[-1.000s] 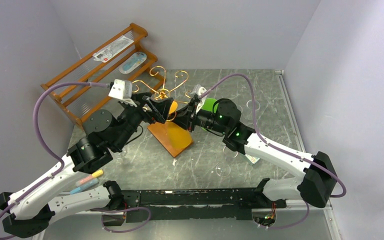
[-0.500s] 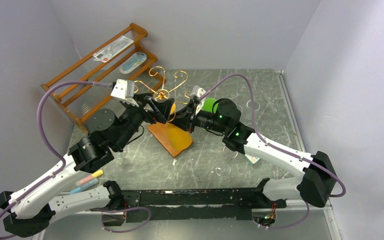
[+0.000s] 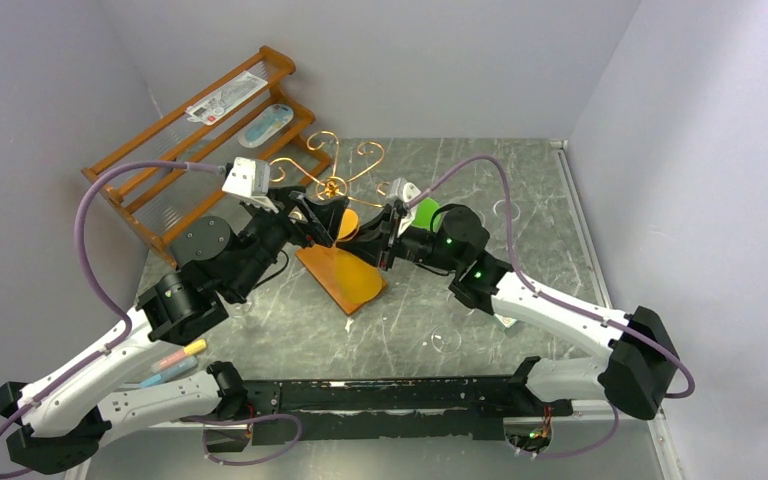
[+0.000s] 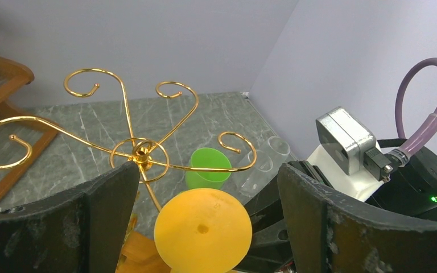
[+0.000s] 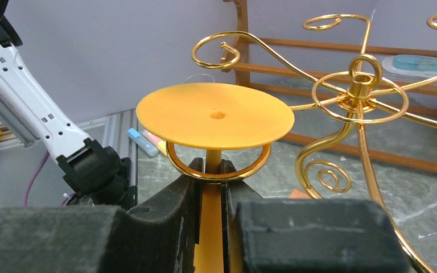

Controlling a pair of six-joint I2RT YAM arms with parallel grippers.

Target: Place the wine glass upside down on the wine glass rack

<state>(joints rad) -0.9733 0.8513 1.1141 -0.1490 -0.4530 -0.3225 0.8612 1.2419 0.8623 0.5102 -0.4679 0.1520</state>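
The orange wine glass [image 5: 215, 115] is upside down, its round foot on top. My right gripper [image 5: 210, 168] is shut on its stem. A gold curl [image 5: 176, 162] of the wine glass rack [image 5: 365, 85] rings the stem just under the foot. In the top view the rack's gold arms [image 3: 332, 185] rise over its orange-brown wooden base [image 3: 340, 275], with my right gripper [image 3: 385, 230] to their right. My left gripper [image 4: 207, 176] stands open, its fingers either side of the glass's foot [image 4: 203, 229] without touching it. The bowl shows below the grippers.
A green cup [image 4: 209, 169] stands to the right of the rack, with clear glasses [image 4: 273, 152] beside it. The stepped wooden shelf [image 3: 195, 140] is at the back left. A clear glass [image 3: 446, 340] lies on the table in front, and markers [image 3: 175, 362] lie by the left arm.
My right gripper has shifted slightly right and to the front with the glass. The rack's gold arms moved a little to the right. The left gripper stays open, barely moved.
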